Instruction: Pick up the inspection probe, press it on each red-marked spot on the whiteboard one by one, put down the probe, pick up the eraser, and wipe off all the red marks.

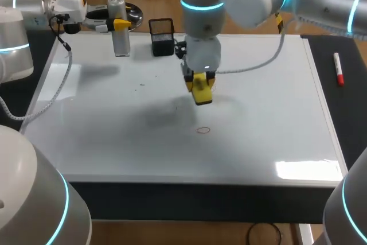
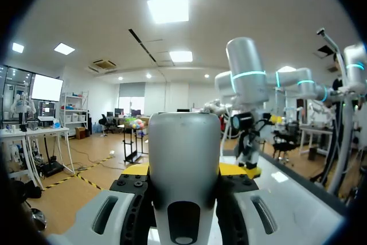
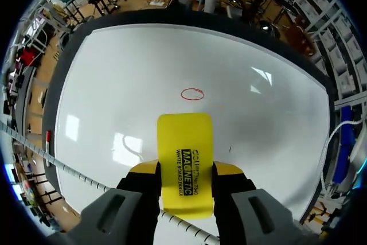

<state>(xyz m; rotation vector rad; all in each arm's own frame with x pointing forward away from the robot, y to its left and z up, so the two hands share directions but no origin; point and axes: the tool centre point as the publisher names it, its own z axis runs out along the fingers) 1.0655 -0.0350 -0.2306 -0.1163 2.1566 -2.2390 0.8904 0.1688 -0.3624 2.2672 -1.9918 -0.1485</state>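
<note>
**A:** Entry one, progress of the task?

**B:** Wiping stage, by my judgement. The flat yellow rectangular eraser [image 3: 184, 133] is clenched between the fingers of the right claw [image 3: 185, 168], held over the middle of the glossy whiteboard [image 1: 258, 119]. Two marks are visible, small red hand-drawn rings, one partly hidden behind the right claw. The other lies just ahead of the eraser and apart from it, not yet wiped.

**A:** Entry two, the probe?

**B:** The grey upright cylindrical probe [image 1: 119, 41] stands at the far left corner of the whiteboard. The left claw [image 1: 120, 25] is closed on it from both sides. So the set-down step looks unfinished, since the probe is not released.

**A:** Entry three, containers?

**B:** One is in view, a black square mesh holder [image 1: 163, 47] on the far edge of the surface, just beside the probe. Its inside is dark, and I cannot tell whether it holds anything.

**A:** Sundries?

**B:** A red-capped white marker pen [image 1: 339, 70] lies on the dark strip to the right of the whiteboard, well apart from both claws.
</note>
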